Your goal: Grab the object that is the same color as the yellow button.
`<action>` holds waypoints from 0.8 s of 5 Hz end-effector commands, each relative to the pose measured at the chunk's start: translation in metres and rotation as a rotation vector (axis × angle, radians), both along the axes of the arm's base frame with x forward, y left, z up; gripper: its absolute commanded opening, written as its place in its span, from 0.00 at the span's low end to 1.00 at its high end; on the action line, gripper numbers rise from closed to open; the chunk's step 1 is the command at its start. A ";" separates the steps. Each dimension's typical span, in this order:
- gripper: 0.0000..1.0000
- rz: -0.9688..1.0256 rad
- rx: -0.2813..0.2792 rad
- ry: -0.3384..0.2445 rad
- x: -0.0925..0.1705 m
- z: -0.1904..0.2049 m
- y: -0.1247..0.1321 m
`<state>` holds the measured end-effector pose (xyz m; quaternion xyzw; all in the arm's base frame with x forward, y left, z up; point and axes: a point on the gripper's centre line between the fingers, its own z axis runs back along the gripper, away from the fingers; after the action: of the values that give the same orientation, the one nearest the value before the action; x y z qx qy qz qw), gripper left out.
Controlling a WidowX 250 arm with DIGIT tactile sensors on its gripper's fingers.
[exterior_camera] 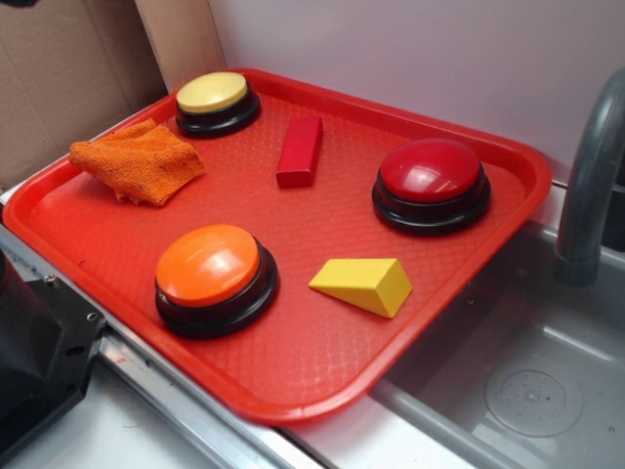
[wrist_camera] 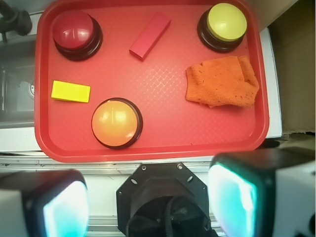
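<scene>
The small yellow wedge block (exterior_camera: 365, 284) lies on the red tray (exterior_camera: 293, 386) at the front right; in the wrist view it (wrist_camera: 71, 91) is at the tray's left. The yellow button (exterior_camera: 216, 101) stands at the tray's far left corner, and it (wrist_camera: 225, 24) is at the top right in the wrist view. My gripper (wrist_camera: 148, 205) is open and empty, high above the robot base, off the tray's near edge and far from the wedge. Its pads (wrist_camera: 232, 197) fill the bottom of the wrist view. The gripper is out of the exterior view.
Also on the tray are an orange-topped button (exterior_camera: 213, 277), a red-topped button (exterior_camera: 432, 184), a red rectangular block (exterior_camera: 300, 151) and an orange cloth (exterior_camera: 140, 160). A sink basin (exterior_camera: 527, 391) with a grey faucet (exterior_camera: 591, 186) lies to the right. The black robot base (exterior_camera: 39, 362) is at the front left.
</scene>
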<state>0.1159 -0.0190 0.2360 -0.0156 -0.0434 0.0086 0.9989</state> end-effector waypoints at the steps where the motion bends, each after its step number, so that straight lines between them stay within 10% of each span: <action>1: 1.00 0.000 0.000 0.000 0.000 0.000 0.000; 4: 1.00 -0.750 0.139 -0.044 0.105 -0.063 -0.120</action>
<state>0.2243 -0.1259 0.1580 0.0423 -0.0205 -0.3493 0.9358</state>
